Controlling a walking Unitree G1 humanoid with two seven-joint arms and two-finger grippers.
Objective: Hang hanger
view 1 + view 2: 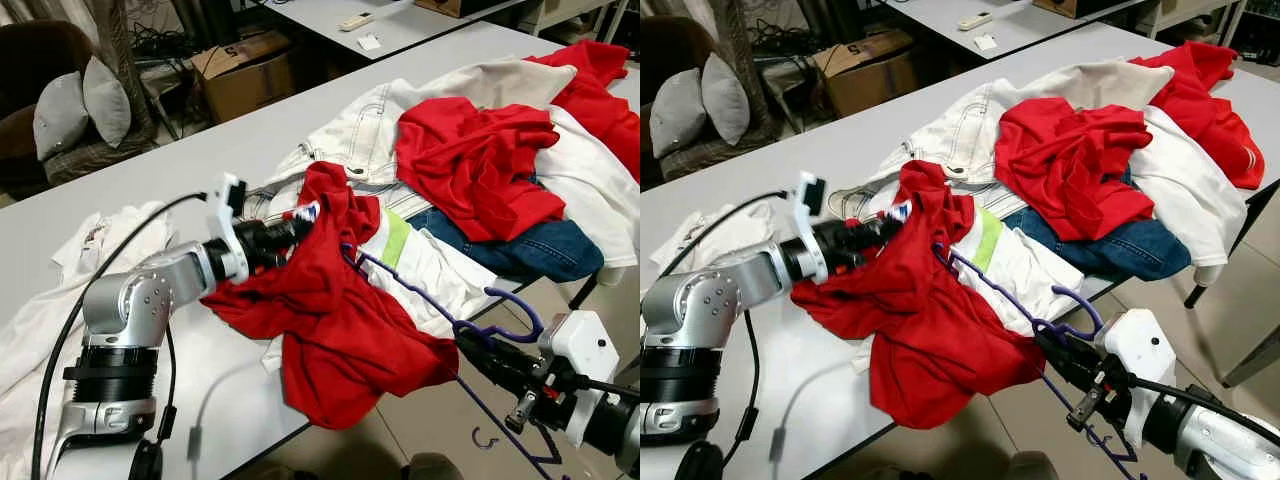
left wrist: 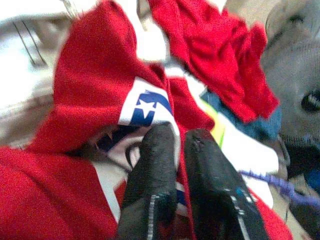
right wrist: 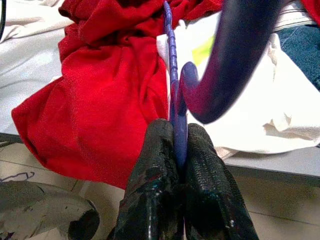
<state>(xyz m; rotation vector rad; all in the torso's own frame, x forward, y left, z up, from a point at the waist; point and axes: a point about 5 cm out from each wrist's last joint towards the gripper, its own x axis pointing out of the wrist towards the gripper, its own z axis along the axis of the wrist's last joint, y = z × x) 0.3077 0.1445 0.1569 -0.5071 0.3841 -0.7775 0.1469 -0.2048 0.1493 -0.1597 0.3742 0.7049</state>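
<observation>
Working outward from the purple hanger [image 1: 1015, 300], we saw it lying slantwise over the table's near edge, its upper arm tucked into the red shirt [image 1: 930, 340] and its hook curling just beside our right gripper [image 1: 1055, 350]. That gripper's two black fingers were closed hard on the hanger's thin bar close to the hook, with no gap visible between them apart from the plastic itself. Our left gripper [image 1: 300, 228] had pinched the shirt at the neckline, the fingers nearly shut on the red cloth next to the white and blue label [image 2: 146, 104].

We judged the step in hand to be threading the hanger into the shirt, well short of any hanging. To do it well, we thought the left gripper should lift the collar clear of the grey table [image 1: 230, 150] so the neck opened, while the right slid the hanger's arm further in along the shoulder seam, keeping it level. The shirt was bunched and draped over the edge, so a snag on a fold looked likely. The heap of white, red and denim clothes [image 1: 500, 170] lay close behind and could be dragged along.
</observation>
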